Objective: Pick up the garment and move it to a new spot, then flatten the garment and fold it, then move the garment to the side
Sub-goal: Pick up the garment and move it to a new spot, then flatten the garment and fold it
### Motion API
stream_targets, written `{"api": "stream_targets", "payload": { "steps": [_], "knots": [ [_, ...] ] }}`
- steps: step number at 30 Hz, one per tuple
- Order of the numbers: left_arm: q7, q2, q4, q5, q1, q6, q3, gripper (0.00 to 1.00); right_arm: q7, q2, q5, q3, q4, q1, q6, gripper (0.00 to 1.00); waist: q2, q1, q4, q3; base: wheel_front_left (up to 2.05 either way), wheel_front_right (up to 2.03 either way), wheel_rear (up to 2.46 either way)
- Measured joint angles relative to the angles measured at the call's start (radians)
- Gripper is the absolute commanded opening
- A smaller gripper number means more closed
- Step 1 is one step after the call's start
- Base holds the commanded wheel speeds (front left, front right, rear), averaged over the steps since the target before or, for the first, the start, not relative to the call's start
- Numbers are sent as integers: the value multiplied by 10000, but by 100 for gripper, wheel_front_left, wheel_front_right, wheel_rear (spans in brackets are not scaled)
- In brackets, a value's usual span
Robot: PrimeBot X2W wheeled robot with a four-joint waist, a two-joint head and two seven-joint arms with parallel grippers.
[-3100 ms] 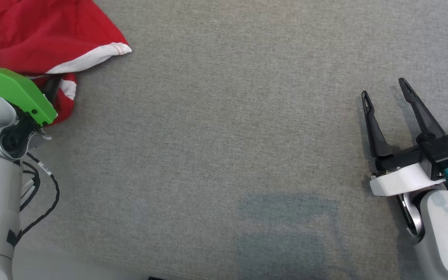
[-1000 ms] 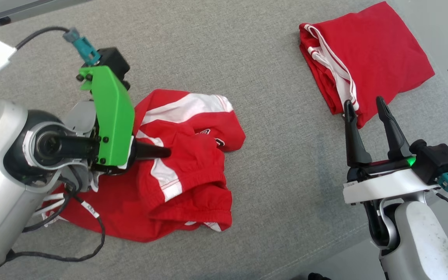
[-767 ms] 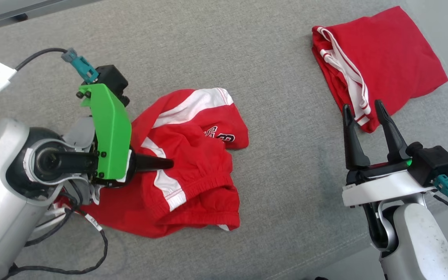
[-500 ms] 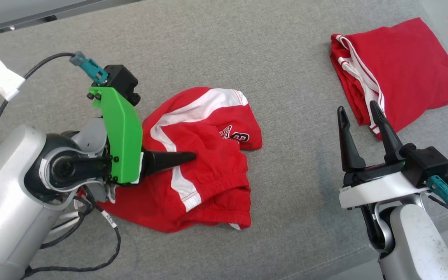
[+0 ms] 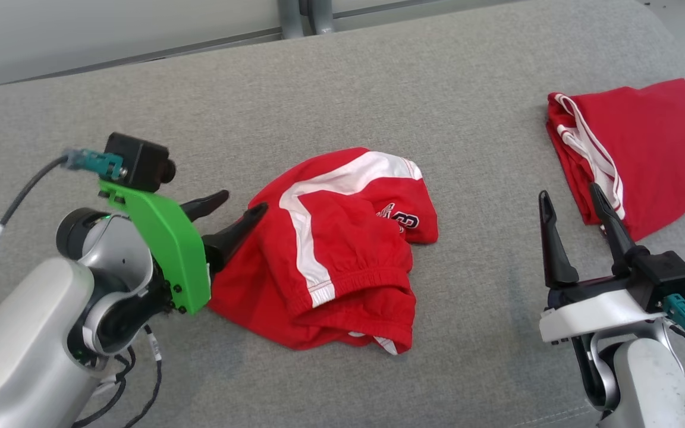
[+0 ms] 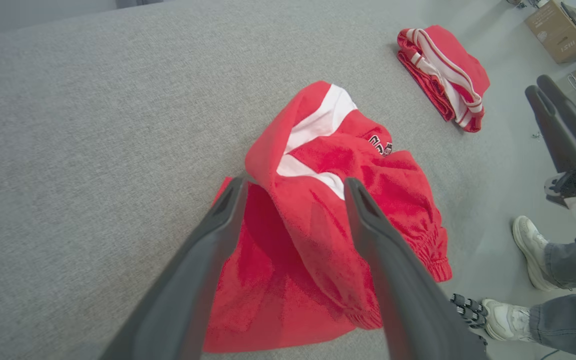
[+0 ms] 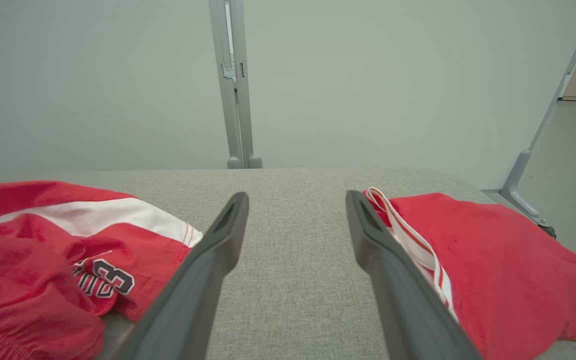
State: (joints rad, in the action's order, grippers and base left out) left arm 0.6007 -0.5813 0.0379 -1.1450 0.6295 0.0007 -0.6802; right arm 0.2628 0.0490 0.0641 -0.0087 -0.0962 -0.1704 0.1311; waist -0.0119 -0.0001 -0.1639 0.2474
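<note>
The left tool (image 5: 242, 200) is standing wide open, holding nothing. The red garment (image 5: 342, 249) is lying crumpled on the desk (image 5: 378, 89), right at its fingertips. The right tool (image 5: 567, 190) is also gaping open and empty, near a folded red cloth (image 5: 646, 148). Moving the garment looks done; flattening, folding and putting aside are waiting.

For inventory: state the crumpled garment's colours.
The garment is red with white stripes and dark lettering; head view shows it best.
</note>
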Motion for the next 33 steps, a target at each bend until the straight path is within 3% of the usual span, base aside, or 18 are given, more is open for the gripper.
{"api": "stream_targets", "payload": {
  "steps": [3, 7, 12, 20, 27, 33],
  "knots": [
    [-1517, -98, -165, 1310, -501, 226, 2, 100, 0, 2, -159, -203, 65, 198, 0, 100, 0, 0, 287, -212, 0, 0, 0],
    [-3210, 148, -343, 2266, -1408, 767, -17, 100, 0, 2, -410, -516, 203, 514, -2, 100, 0, 0, 702, -493, 0, 0, 0],
    [-5014, 617, -683, 2757, -2427, 1285, 86, 100, 0, 0, -639, -823, 380, 894, -2, 100, 0, 0, 1252, -822, 0, 0, 0],
    [-7862, 725, -1551, 3338, -3858, 1818, 719, 100, 0, 44, -755, -1035, 481, 1282, -2, 100, 0, 0, 1831, -1365, 0, 0, 0],
    [-8590, 1034, -1998, 3871, -5366, 2278, 2136, 100, 0, 48, -757, -963, 309, 1510, 0, 100, 0, 0, 2020, -1786, 0, 0, 0],
    [-8619, 1703, -1597, 5041, -6374, 1919, 3461, 100, 0, 52, -755, -988, 150, 1751, -2, 100, 0, 0, 2068, -2047, 0, 0, 0]
  ]
}}
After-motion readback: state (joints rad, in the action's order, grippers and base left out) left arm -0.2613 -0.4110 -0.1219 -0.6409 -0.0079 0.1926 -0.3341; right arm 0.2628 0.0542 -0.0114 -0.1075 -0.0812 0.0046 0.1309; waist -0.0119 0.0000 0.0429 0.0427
